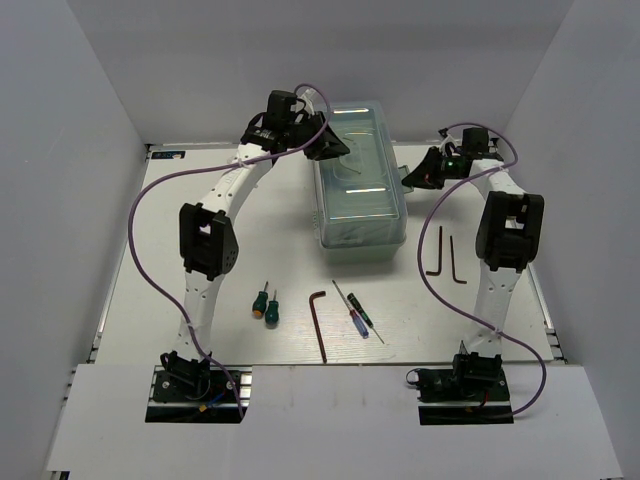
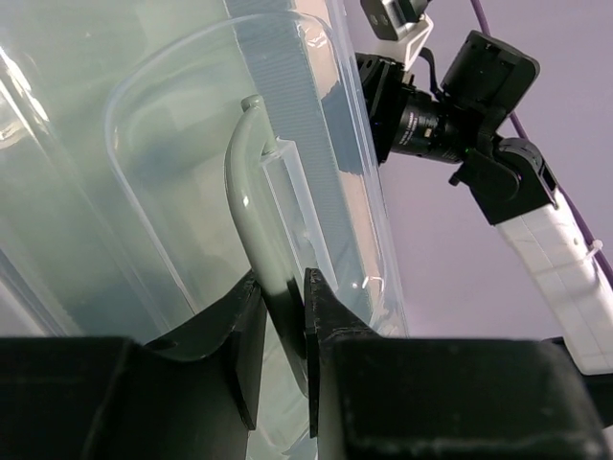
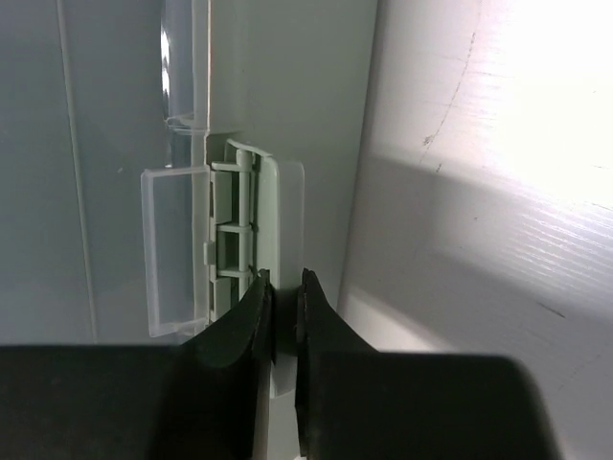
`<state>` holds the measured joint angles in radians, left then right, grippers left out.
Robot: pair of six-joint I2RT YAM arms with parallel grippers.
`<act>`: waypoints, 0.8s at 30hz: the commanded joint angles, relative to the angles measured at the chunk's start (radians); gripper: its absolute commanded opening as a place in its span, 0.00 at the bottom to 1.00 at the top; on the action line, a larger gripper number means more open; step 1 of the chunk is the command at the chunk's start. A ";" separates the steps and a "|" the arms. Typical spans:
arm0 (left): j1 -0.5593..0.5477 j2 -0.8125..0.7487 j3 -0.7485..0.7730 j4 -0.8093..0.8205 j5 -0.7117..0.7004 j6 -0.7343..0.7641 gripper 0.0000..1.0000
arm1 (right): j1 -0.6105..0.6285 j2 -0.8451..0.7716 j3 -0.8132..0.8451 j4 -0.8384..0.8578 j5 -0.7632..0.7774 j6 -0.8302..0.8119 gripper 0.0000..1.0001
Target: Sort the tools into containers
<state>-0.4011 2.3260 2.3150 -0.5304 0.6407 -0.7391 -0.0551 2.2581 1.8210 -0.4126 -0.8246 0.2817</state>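
Note:
The pale green toolbox (image 1: pixel 360 185) with its translucent lid stands closed at the back middle. My left gripper (image 1: pixel 335 150) is over its top and shut on the curved grey-green carry handle (image 2: pixel 247 192), which sits between the pads (image 2: pixel 284 287). My right gripper (image 1: pixel 408 180) is at the box's right side, shut on the pale green side latch (image 3: pixel 278 211), jaws pinching its edge (image 3: pixel 284 287). On the table lie two green-handled screwdrivers (image 1: pixel 265 303), one dark hex key (image 1: pixel 319 325), two thin precision screwdrivers (image 1: pixel 357 312) and two more hex keys (image 1: pixel 447 255).
White walls enclose the table on the left, back and right. The right arm's wrist and camera (image 2: pixel 479 96) show beyond the lid in the left wrist view. Purple cables loop beside both arms. The arm bases sit at the near edge.

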 commanded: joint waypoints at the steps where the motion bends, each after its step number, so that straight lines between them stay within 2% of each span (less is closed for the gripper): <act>1: 0.025 -0.088 -0.031 -0.020 -0.047 0.069 0.00 | -0.012 -0.046 -0.005 0.034 0.031 -0.044 0.00; 4: 0.103 -0.190 -0.075 -0.043 -0.101 0.069 0.00 | -0.043 -0.090 -0.009 0.028 0.195 -0.068 0.00; 8: 0.229 -0.302 -0.118 -0.146 -0.185 0.118 0.00 | -0.071 -0.109 -0.006 0.003 0.245 -0.107 0.00; 14: 0.343 -0.346 -0.154 -0.321 -0.332 0.259 0.00 | -0.084 -0.143 -0.074 -0.018 0.239 -0.130 0.00; 18: 0.361 -0.364 -0.268 -0.310 -0.355 0.297 0.00 | -0.081 -0.166 -0.111 -0.018 0.193 -0.133 0.00; 21: 0.370 -0.355 -0.284 -0.301 -0.355 0.308 0.00 | -0.080 -0.184 -0.129 -0.025 0.148 -0.130 0.02; 22: 0.370 -0.346 -0.284 -0.301 -0.355 0.308 0.00 | -0.078 -0.186 -0.129 -0.025 0.140 -0.136 0.18; 23: 0.370 -0.332 -0.273 -0.301 -0.346 0.308 0.00 | -0.081 -0.202 -0.135 -0.028 0.131 -0.139 0.46; 24: 0.370 -0.332 -0.261 -0.301 -0.346 0.308 0.00 | -0.080 -0.207 -0.135 -0.037 0.127 -0.145 0.55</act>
<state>-0.0486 2.0357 2.0239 -0.8360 0.4118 -0.4889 -0.0921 2.1212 1.6966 -0.4400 -0.7063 0.1989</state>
